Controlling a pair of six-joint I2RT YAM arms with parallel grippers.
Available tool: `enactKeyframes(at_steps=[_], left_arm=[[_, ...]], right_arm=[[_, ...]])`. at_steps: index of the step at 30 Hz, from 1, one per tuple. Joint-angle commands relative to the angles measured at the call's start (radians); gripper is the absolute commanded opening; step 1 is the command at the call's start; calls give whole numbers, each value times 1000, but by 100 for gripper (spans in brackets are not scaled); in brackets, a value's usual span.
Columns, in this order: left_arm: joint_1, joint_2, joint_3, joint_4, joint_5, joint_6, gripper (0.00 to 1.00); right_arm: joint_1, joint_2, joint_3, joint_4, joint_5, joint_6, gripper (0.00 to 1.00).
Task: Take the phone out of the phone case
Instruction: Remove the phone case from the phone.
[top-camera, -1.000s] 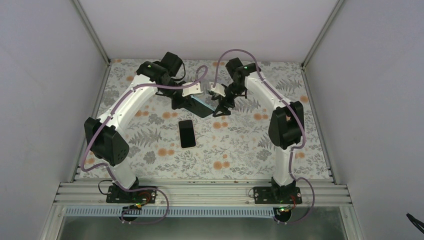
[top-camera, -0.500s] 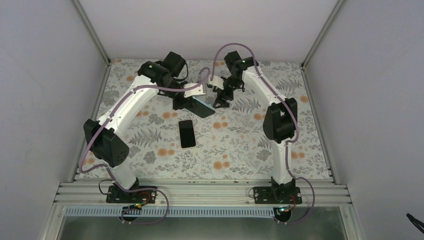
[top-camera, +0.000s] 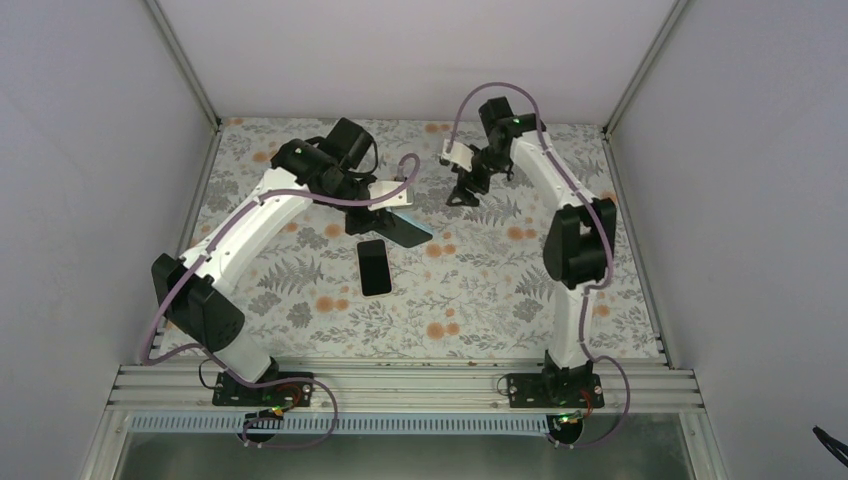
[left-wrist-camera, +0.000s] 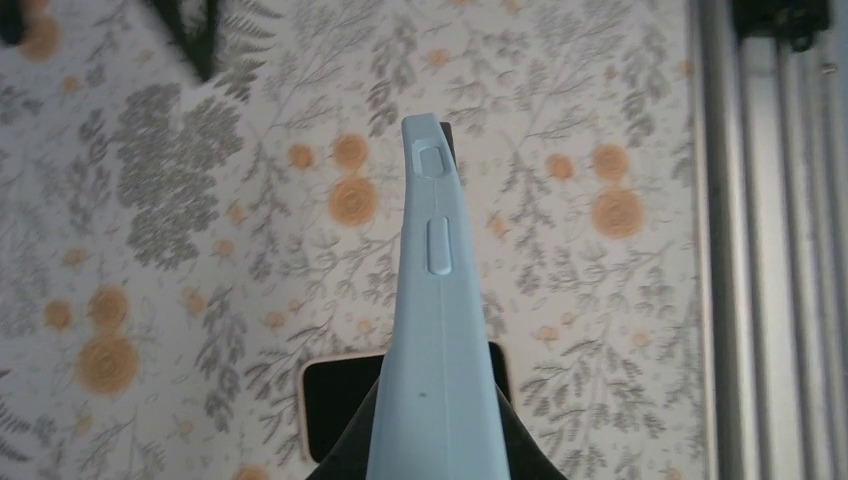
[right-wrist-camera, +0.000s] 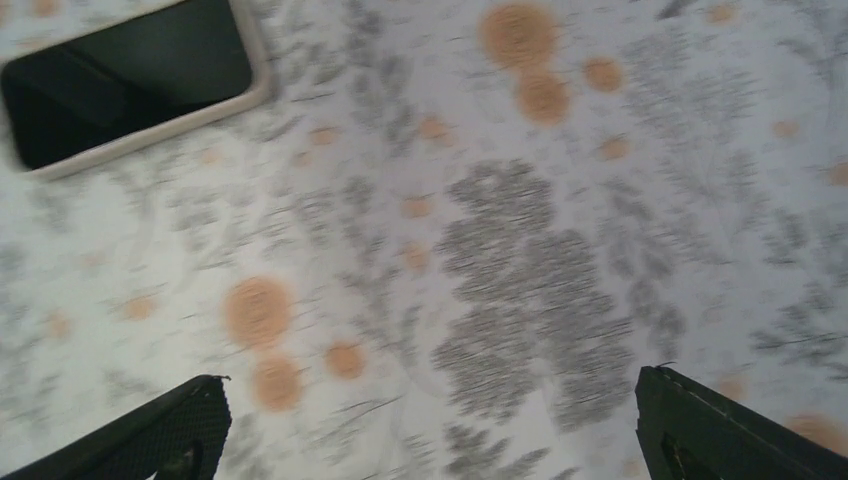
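The black phone (top-camera: 375, 267) lies flat and face up on the floral table (top-camera: 480, 290), out of its case. It also shows in the left wrist view (left-wrist-camera: 340, 400) and in the right wrist view (right-wrist-camera: 125, 85). My left gripper (top-camera: 385, 212) is shut on the pale blue phone case (top-camera: 408, 226) and holds it edge-on above the table, just beyond the phone. The case fills the middle of the left wrist view (left-wrist-camera: 437, 330). My right gripper (top-camera: 465, 192) is open and empty, above the far part of the table, to the right of the case. Its fingertips (right-wrist-camera: 180, 425) stand wide apart.
White walls enclose the table on three sides. An aluminium rail (top-camera: 400, 385) with both arm bases runs along the near edge; it also shows in the left wrist view (left-wrist-camera: 760, 250).
My right gripper has drawn back a little from the case. My left gripper has swung the case towards the phone.
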Motion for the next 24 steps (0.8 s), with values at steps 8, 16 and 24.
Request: enactKeyframes(at_steps=[8,16,24], left_arm=[[49,6,-5,187,-10,-22,2],[51,25,26,183,13,-33,2],[52,22,19,172,21,-27,2]], right_arm=[[46,-358,-328,-55,-265,-60,100],[74,-356,-393,117,-233,48,100],[72,-347,-396,182,-218,75,100]])
